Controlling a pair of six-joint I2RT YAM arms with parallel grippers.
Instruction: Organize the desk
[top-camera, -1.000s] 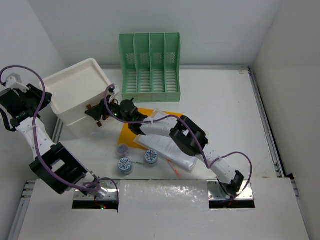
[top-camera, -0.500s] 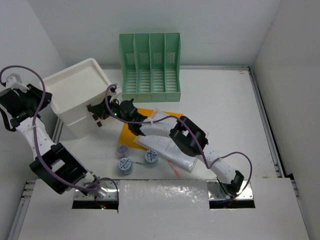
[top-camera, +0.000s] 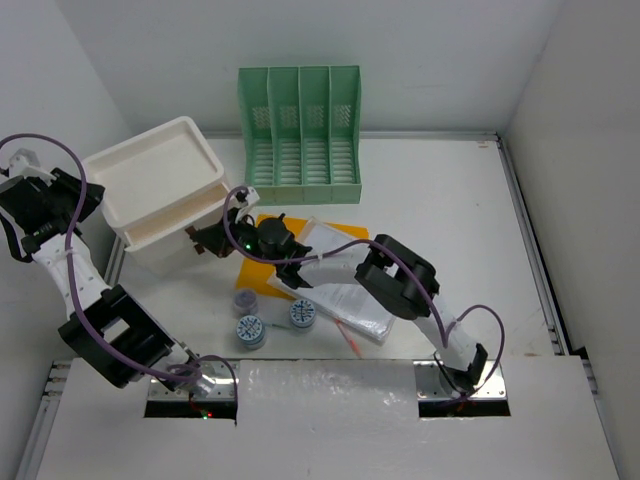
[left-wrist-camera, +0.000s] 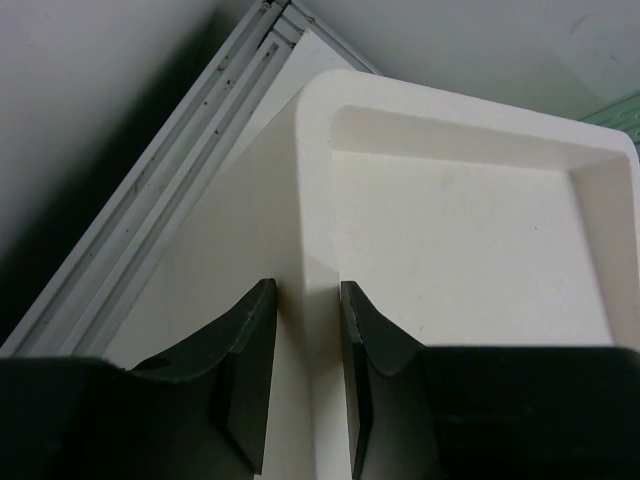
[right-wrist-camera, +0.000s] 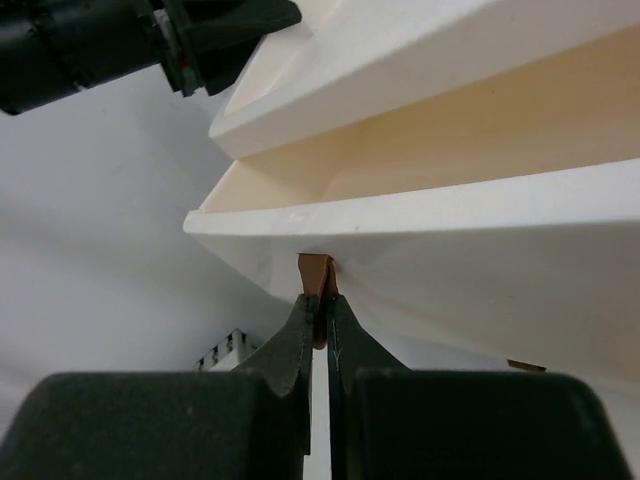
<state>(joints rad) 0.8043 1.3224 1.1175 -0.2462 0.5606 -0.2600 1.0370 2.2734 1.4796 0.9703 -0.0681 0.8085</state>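
The desk (top-camera: 450, 220) is a white tabletop with metal rails. On its left stands a white drawer box (top-camera: 150, 170) with one drawer (top-camera: 175, 222) slid partly out, cream inside. My right gripper (top-camera: 207, 240) is shut on the drawer's small brown tab (right-wrist-camera: 316, 272), just under the drawer's white front (right-wrist-camera: 500, 270). My left gripper (top-camera: 72, 195) sits midway along the box's left side. Its fingers (left-wrist-camera: 250, 340) straddle the box's top rim (left-wrist-camera: 318, 200) and press on it.
A green file rack (top-camera: 300, 130) stands to the right of the box. An orange folder (top-camera: 258, 270), papers in a clear sleeve (top-camera: 345, 295) and a red pen (top-camera: 346, 336) lie under the right arm. Three round containers (top-camera: 250, 330) sit near the front.
The right gripper has moved right and nearer with the brown tab, and the drawer has slid out of the box. The left gripper has stayed on the box's left rim.
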